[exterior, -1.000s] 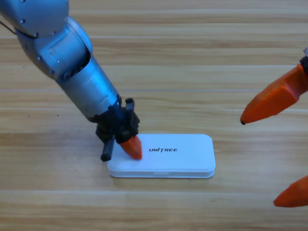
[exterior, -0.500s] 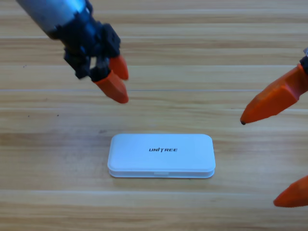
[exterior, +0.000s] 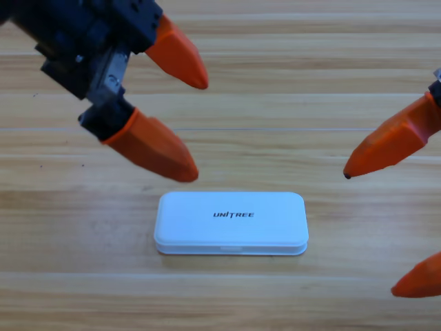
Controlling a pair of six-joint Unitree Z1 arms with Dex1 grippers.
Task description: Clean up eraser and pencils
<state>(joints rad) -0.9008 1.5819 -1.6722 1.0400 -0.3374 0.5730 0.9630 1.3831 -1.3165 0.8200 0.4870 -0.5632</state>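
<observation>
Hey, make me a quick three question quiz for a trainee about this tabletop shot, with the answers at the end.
1. True or false: the white case is shut, and no eraser or pencil shows on the wooden table.
2. Which gripper hangs above and left of the case with its jaws spread and nothing between them? A) the left gripper B) the right gripper
3. Fill in: the word printed on the case's lid is ____.

Key
1. True. The lid is down and only the case lies on the table.
2. A. The right gripper waits at the picture's right edge, also open and empty.
3. UNITREE
</observation>
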